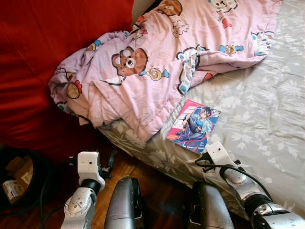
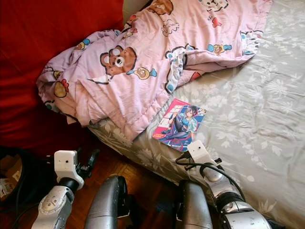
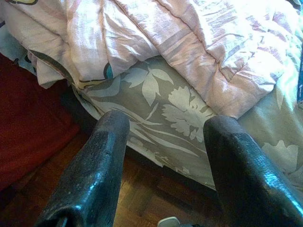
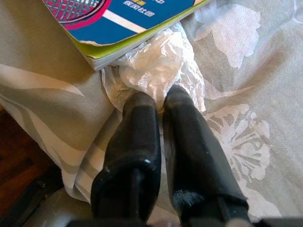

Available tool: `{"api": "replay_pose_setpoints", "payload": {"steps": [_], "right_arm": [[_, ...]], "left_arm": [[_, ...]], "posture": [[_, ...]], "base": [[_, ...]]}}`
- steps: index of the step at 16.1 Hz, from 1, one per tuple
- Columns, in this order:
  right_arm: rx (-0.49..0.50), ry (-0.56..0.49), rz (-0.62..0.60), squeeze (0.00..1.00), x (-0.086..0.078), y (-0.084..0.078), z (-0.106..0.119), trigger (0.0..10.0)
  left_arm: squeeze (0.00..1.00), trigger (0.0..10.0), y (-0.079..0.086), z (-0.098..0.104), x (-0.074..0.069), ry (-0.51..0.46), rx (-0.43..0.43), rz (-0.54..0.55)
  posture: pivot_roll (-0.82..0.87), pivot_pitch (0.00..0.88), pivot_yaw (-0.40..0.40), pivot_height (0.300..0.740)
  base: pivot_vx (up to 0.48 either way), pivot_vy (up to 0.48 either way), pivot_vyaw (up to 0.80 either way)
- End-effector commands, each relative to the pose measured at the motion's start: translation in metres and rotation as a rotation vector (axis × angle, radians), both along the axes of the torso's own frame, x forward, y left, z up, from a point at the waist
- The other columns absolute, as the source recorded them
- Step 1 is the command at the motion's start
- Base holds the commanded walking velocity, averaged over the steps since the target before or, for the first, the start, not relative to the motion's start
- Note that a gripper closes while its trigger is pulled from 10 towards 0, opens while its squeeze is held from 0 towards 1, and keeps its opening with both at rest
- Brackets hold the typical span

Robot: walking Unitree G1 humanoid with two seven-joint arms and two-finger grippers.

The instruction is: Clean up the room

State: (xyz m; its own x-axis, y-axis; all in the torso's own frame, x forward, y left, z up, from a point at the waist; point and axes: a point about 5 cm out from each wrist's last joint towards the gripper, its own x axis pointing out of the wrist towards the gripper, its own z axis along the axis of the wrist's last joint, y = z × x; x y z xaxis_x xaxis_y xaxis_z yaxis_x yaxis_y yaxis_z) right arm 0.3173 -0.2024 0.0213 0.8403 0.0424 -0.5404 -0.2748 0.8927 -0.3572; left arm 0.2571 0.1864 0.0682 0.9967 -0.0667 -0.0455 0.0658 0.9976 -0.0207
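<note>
At the far left of the head view a dark bin (image 1: 19,179) with cardboard inside stands on the wooden floor (image 1: 157,188), in front of a large red cushion (image 1: 43,62) that fills the upper left of the frame. The left gripper (image 3: 163,165) is low, in the lower left of the head view, above the floor and just beside the edge of the bed; in its wrist view the two black fingers (image 3: 92,175) are spread wide with nothing between them. Above it, from the middle left to the top of the frame, a crumpled pink blanket (image 1: 152,67) with bear pictures lies over the corner of the bed. The bed is covered by a grey sheet (image 1: 262,119) with pale flowers. In the lower middle of the frame a colourful book (image 1: 193,125) lies flat on the sheet, near the edge of the bed. At the lower right the right gripper (image 4: 161,106) is at the near corner of the book; its fingers are pressed together on a piece of crumpled white plastic wrap (image 4: 151,71), which lies on the sheet and goes partly under the book.
</note>
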Motion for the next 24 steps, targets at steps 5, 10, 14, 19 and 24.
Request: {"api": "replay_pose_setpoints", "payload": {"steps": [5,10,14,19,24], "right_arm": [[-0.001,0.035,-0.001,0.00,-0.008,0.001,-0.010,0.0],[0.035,-0.051,-0.097,0.00,-0.016,-0.011,-0.011,0.0],[0.165,-0.182,-0.171,0.00,-0.037,-0.012,-0.017,0.0],[0.251,-0.307,-0.176,0.00,-0.053,-0.010,-0.008,0.0],[0.410,-0.532,-0.247,0.00,-0.055,-0.008,0.036,0.0]], "left_arm": [[0.00,10.0,0.002,-0.004,-0.005,0.026,0.012,0.009],[0.00,10.0,-0.005,-0.008,0.003,0.025,0.000,0.006],[0.00,10.0,-0.009,-0.011,0.002,0.028,-0.012,0.008],[0.00,10.0,-0.013,-0.016,0.002,0.034,-0.020,0.002],[0.00,10.0,-0.014,-0.019,0.001,0.034,-0.025,0.002]], "posture": [[0.16,0.313,0.099,0.599],[0.12,0.289,0.074,0.599],[0.08,0.283,0.060,0.599],[0.05,0.276,0.050,0.599],[0.03,0.254,0.039,0.599]], "base": [[0.000,0.000,0.00],[0.000,0.000,0.00],[0.000,0.000,0.00],[0.000,0.000,0.00],[0.000,0.000,0.00]]}}
